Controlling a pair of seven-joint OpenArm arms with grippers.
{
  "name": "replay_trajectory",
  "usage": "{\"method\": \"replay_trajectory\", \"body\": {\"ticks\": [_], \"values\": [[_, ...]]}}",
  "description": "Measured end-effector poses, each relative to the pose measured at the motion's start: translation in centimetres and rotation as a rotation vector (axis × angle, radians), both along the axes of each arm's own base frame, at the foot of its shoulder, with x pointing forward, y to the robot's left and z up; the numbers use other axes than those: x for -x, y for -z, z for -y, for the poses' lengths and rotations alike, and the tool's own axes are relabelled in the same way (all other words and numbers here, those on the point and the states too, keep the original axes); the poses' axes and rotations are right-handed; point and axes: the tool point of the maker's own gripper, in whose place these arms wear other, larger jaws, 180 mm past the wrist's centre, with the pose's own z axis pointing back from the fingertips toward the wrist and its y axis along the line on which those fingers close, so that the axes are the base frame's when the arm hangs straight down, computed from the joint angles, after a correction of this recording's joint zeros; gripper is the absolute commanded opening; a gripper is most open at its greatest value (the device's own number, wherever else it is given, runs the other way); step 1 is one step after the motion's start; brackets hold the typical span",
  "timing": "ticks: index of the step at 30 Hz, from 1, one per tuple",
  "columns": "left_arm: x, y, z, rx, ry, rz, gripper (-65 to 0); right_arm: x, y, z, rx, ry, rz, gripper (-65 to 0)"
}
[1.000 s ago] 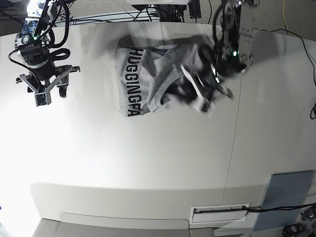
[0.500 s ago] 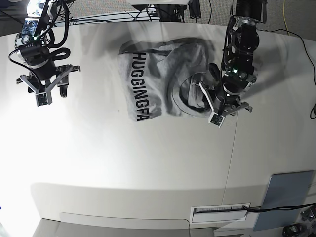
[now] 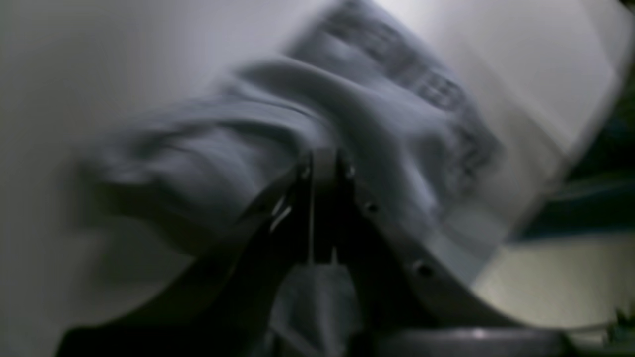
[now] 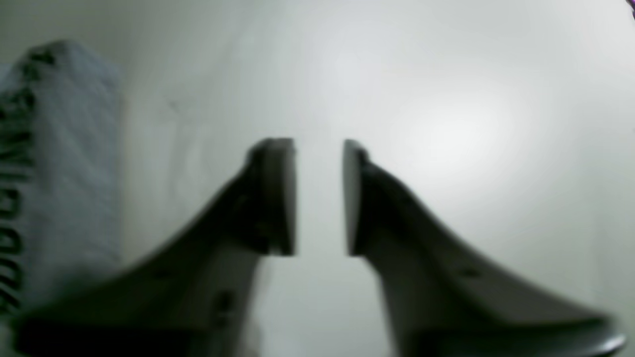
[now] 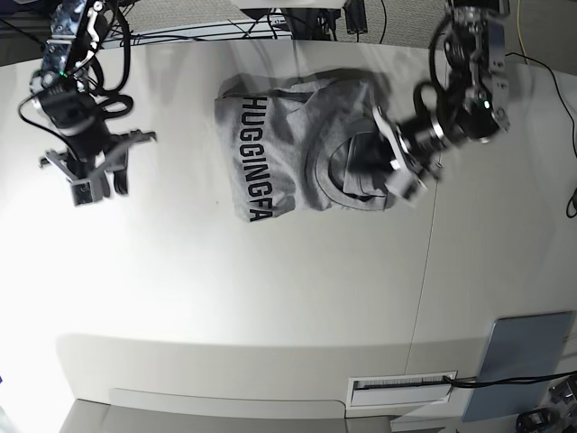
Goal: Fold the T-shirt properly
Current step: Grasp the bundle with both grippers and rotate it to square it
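spreading step, judged: the shirt (image 5: pixel 297 149) is bunched, not yet flat, at 12 o'clock on the table (image 5: pixel 270 307), lettering strip along its 9 o'clock side, crumpled collar and body toward 3 o'clock. left gripper (image 5: pixel 397 167) sits at the shirt's 3 o'clock edge; in the wrist view its jaws are pressed together, with what looks like grey cloth below them, though blur leaves the hold unsure. right gripper (image 5: pixel 90 176) hovers well apart at 9 o'clock, jaws parted, holding nothing. next move likely calls for pulling the bunched side out toward 3 o'clock, then bringing the right gripper in.
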Motion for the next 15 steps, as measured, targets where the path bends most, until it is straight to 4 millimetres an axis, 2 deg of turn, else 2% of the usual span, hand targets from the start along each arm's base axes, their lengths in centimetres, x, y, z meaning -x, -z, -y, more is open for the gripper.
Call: {"method": "replay_trajectory", "body": {"ticks": [2,7,13,15], "values": [[1.9,1.0,1.2,0.007,0.04,-0.047,-65.0,-0.7,0.6,-1.7,-0.009,-0.05,-0.009,-64.8],[6.2,2.2,4.6,0.035,0.191,-0.104,-65.0,-2.8,3.5,-4.6,0.009,-0.132,-0.062,-65.0],[9.1,4.1,5.9,-0.054,0.286,-0.143,-65.0,-5.6,6.6,-9.3,-0.039,-0.213,-0.125,-65.0],[9.5,4.9,6.1,-0.094,0.29,-0.157,-65.0,-6.5,7.1,-10.4,-0.046,-0.231,-0.138,-65.0]]}}
